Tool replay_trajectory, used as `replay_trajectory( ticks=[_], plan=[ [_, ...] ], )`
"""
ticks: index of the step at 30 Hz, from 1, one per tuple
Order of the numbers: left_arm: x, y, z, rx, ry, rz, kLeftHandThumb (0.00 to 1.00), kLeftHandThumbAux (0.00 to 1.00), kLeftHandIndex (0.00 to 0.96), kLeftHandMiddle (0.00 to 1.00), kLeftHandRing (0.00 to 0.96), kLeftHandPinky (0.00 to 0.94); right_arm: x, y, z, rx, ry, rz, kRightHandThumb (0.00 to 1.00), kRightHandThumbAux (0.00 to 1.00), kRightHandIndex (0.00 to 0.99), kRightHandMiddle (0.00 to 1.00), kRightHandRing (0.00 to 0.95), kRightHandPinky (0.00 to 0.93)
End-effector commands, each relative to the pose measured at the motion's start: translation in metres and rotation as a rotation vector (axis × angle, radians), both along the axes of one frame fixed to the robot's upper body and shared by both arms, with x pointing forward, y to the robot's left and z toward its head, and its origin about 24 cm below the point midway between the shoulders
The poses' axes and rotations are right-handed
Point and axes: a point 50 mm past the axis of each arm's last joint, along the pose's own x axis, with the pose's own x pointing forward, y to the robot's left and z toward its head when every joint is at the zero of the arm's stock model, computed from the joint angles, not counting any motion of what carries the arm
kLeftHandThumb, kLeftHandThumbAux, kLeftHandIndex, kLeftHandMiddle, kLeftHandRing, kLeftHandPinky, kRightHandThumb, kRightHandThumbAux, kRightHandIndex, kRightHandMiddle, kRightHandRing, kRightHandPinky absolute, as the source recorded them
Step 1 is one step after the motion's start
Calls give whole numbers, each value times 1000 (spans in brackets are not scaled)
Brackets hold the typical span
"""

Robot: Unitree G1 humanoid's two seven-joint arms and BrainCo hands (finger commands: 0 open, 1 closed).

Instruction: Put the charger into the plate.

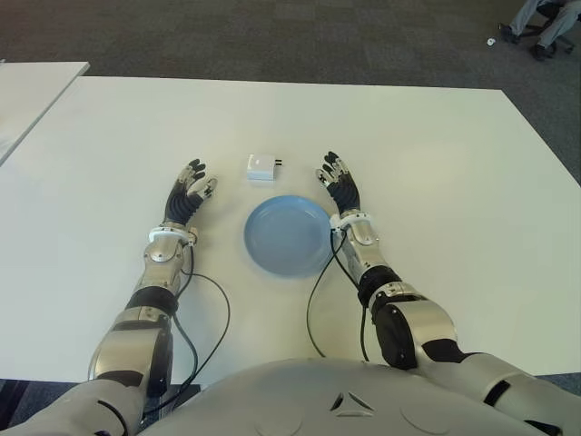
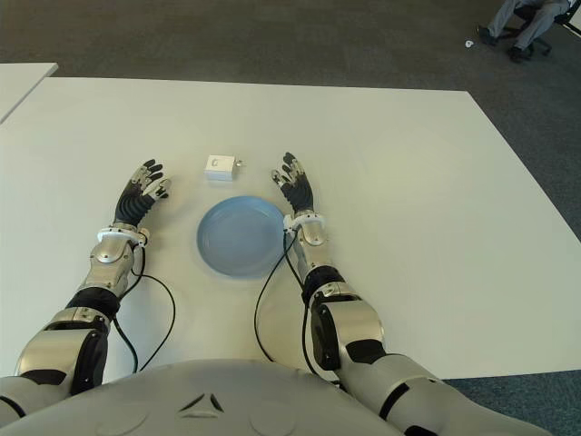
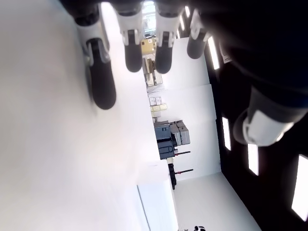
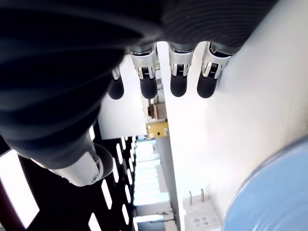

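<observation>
Basically nothing is being grasped yet: charger [image 1: 262,167] is lying on the bench [image 1: 436,163] just beyond the empty blue plate [image 1: 287,235], between the left hand [image 1: 187,197] and right hand [image 1: 340,186], fingers spread, so a reach-and-pinch likely comes next.

The charger [image 1: 262,167] between the two hands is white, with a small dark mark on its top face. Just beside the right hand [image 1: 340,190], the plate [image 1: 287,234] is plain pale blue. Both hands have black fingers with silver-white joints, the left hand [image 1: 189,194] included. Under them the table [image 1: 436,182] is plain white, beyond it grey carpet [image 1: 272,36]
</observation>
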Motion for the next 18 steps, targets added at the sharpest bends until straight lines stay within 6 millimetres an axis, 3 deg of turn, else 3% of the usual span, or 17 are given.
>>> replay_trajectory(
  ticks=[1,4,10,15,18],
  plan=[
    [-9,-4,-7,32,50,11,0,605,34,128,120,97,-14,10,-9,41,30,13,0,700,13,64,46,62],
    [2,-11,14,62,-34,7,0,647,41,137,128,107,-16,4,-8,39,26,6,0,706,12,68,48,63],
    [4,-22,38,114,-132,2,72,692,58,151,146,148,-21,-6,-7,30,22,1,0,720,11,73,52,64],
    [9,-37,73,174,-242,-17,196,685,60,147,148,165,-24,-12,-6,14,24,3,0,736,10,75,53,58],
    [11,-41,82,204,-265,-22,256,660,59,145,148,177,-25,-14,-6,10,26,6,0,743,9,76,52,51]
  ],
)
